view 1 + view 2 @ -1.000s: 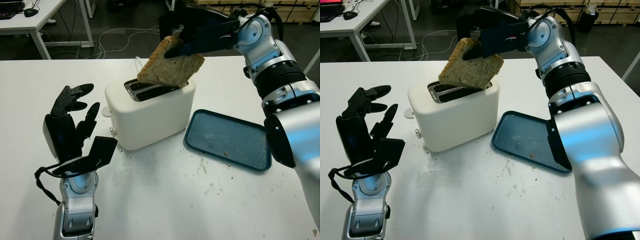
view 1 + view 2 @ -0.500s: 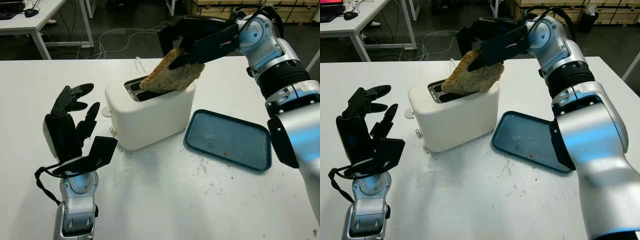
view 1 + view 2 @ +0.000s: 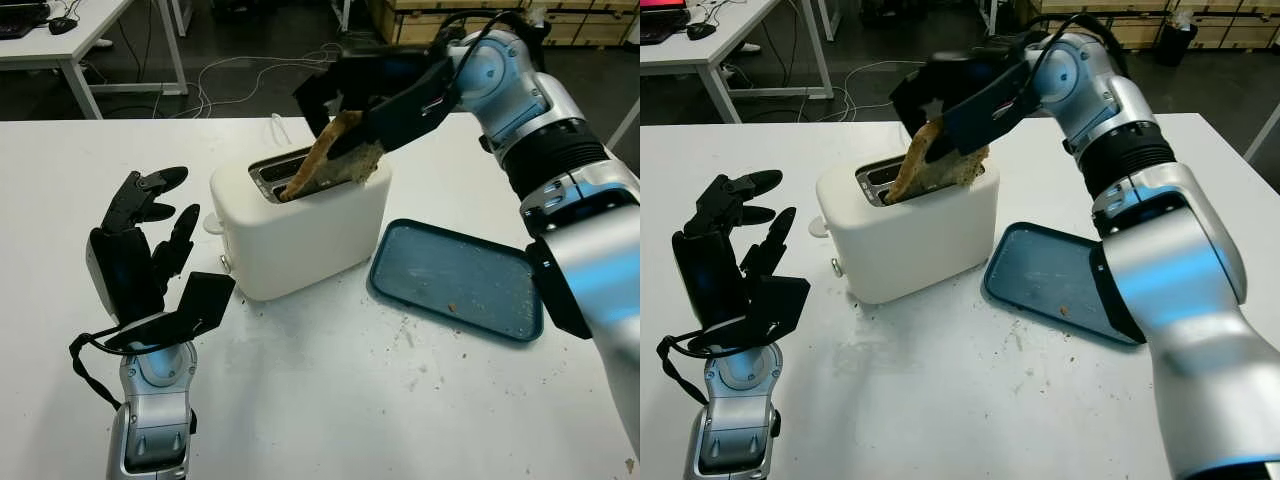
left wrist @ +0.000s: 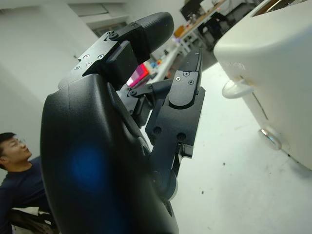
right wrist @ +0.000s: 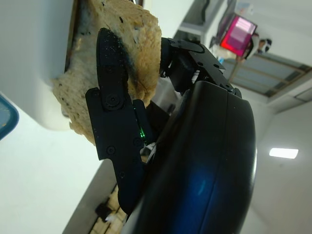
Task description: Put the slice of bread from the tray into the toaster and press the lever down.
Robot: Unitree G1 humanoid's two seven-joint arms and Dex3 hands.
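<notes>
A white two-slot toaster [image 3: 300,225] stands mid-table. My right hand [image 3: 350,115] hovers over its top, shut on a slice of brown bread [image 3: 325,165] that stands nearly on edge with its lower end dipping into a slot. The wrist view shows the bread [image 5: 124,73] pinched between black fingers [image 5: 114,105]. The toaster's lever [image 3: 212,222] sticks out on its left end, up. The blue tray [image 3: 455,280] right of the toaster holds crumbs. My left hand [image 3: 145,240] is raised, open, left of the toaster.
Crumbs dot the white table in front of the tray. A white cable runs behind the toaster. Desks, floor cables and crates lie beyond the far edge. A person [image 4: 17,175] sits off to the side in the left wrist view.
My right hand has swung left and down, turning the bread from a flat tilt to nearly upright and lowering its end into the toaster slot. The left hand has not moved.
</notes>
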